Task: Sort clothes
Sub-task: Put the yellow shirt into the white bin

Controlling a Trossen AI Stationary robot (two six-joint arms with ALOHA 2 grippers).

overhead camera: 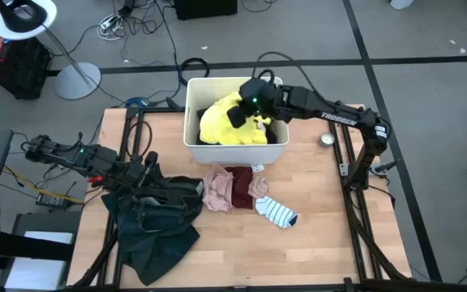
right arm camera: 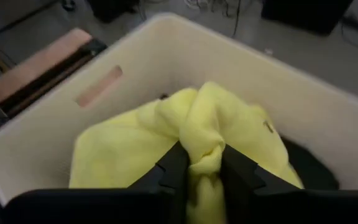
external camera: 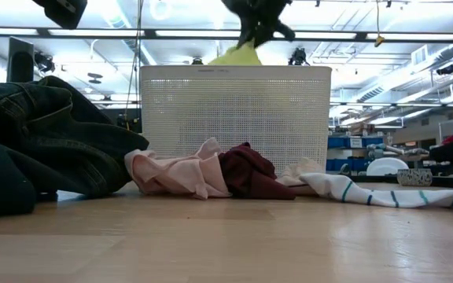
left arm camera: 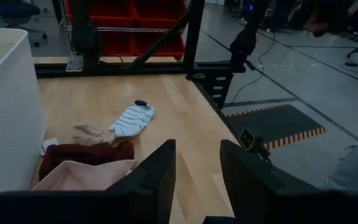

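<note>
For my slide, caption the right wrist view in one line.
Right claw pinches a fold of the yellow garment above the white bin.

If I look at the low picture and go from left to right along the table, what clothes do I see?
Dark jeans → pink top → dark red cloth → striped sock.

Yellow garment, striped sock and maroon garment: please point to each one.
yellow garment (overhead camera: 221, 123), high view, its broad middle.
striped sock (overhead camera: 277, 212), high view, its middle.
maroon garment (external camera: 246, 173), low view, its bunched middle.
</note>
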